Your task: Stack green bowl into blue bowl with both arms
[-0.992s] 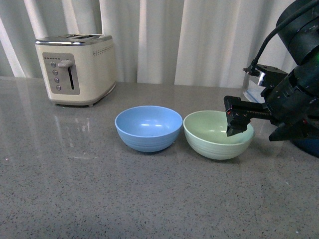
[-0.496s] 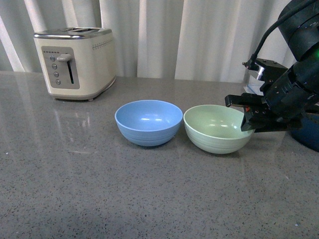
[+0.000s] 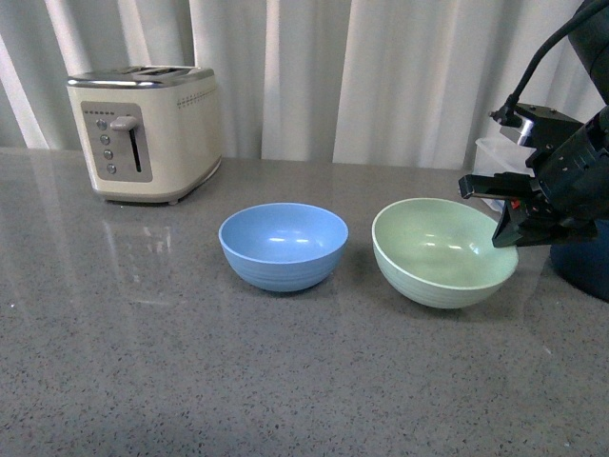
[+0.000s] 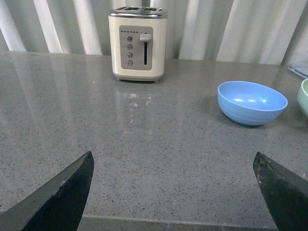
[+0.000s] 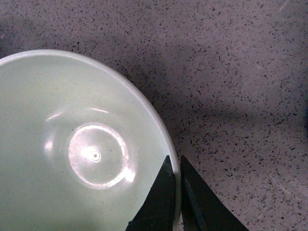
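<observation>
The green bowl (image 3: 442,252) is tilted, its right rim raised off the counter, to the right of the blue bowl (image 3: 284,245). My right gripper (image 3: 509,228) is shut on the green bowl's right rim; the right wrist view shows the rim of the green bowl (image 5: 82,149) pinched between the two black fingers (image 5: 161,197), one inside and one outside. The blue bowl (image 4: 252,102) stands upright and empty, apart from the green one. My left gripper (image 4: 173,190) is open, low over bare counter, well short of the blue bowl. A sliver of the green bowl (image 4: 304,98) shows at that view's edge.
A cream toaster (image 3: 147,130) stands at the back left before a white curtain. A dark navy pot (image 3: 582,257) sits at the right edge behind my right arm. The grey speckled counter (image 3: 190,362) stretches in front of the bowls.
My right gripper has closed on the green bowl's right rim and pulled it to the right and up, tilting it. A gap has opened between the two bowls.
</observation>
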